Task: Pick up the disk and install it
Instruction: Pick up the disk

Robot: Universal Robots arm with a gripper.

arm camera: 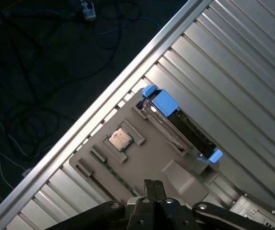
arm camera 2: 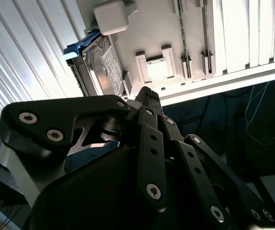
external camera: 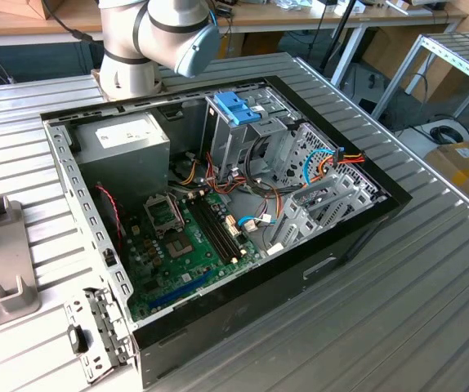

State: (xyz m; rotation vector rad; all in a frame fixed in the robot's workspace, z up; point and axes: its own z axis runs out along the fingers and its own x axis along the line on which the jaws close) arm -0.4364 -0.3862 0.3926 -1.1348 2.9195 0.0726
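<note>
The disk (arm camera: 183,128) stands on its edge in a slot of a grey holder tray (arm camera: 149,165), with its light blue bracket (arm camera: 160,99) at both ends. In the second wrist view the disk (arm camera 2: 100,72) shows its white label, and the tray (arm camera 2: 152,28) lies beside it. My gripper (arm camera: 153,186) hovers above the tray, a short way off from the disk, with its two black fingertips pressed together and nothing between them. Its fingertips (arm camera 2: 147,94) also look shut in the second wrist view.
An open computer case (external camera: 218,204) lies on the ribbed metal table (external camera: 431,286), with a blue caddy handle (external camera: 237,106) in its drive cage. A processor chip (arm camera: 120,139) sits in the tray. The table edge (arm camera: 104,100) runs close to the tray, with cables on the floor beyond.
</note>
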